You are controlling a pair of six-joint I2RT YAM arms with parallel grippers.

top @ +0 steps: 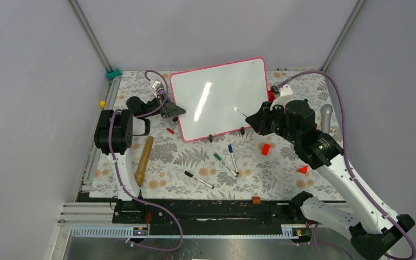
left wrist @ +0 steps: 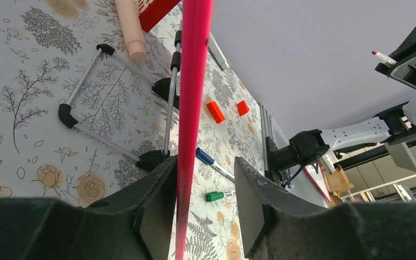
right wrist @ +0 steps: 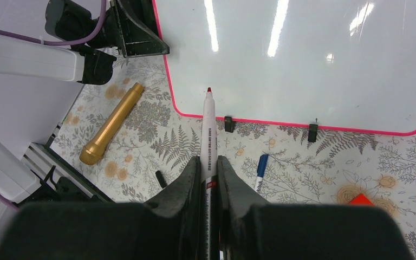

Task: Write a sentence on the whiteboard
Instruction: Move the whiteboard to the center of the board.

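Observation:
The whiteboard (top: 216, 97) stands tilted on the floral table, pink-red frame, two black clips on its near edge; its face is blank and no sentence shows. It also fills the top of the right wrist view (right wrist: 303, 59). My left gripper (top: 168, 111) is open and straddles the board's left edge; in the left wrist view the pink frame (left wrist: 194, 81) lies against one finger, the other stands apart, around my left gripper (left wrist: 205, 162). My right gripper (top: 254, 120) (right wrist: 209, 160) is shut on an uncapped red marker (right wrist: 208, 124), tip just above the board's near edge.
A gold cylinder (top: 143, 160) lies at the left. Blue (top: 232, 154), green (top: 222, 161) and black (top: 197, 179) pens lie in front of the board. A red cap (top: 169, 130), red blocks (top: 265, 149) (top: 302, 169) and a grey microphone (top: 325, 116) lie about.

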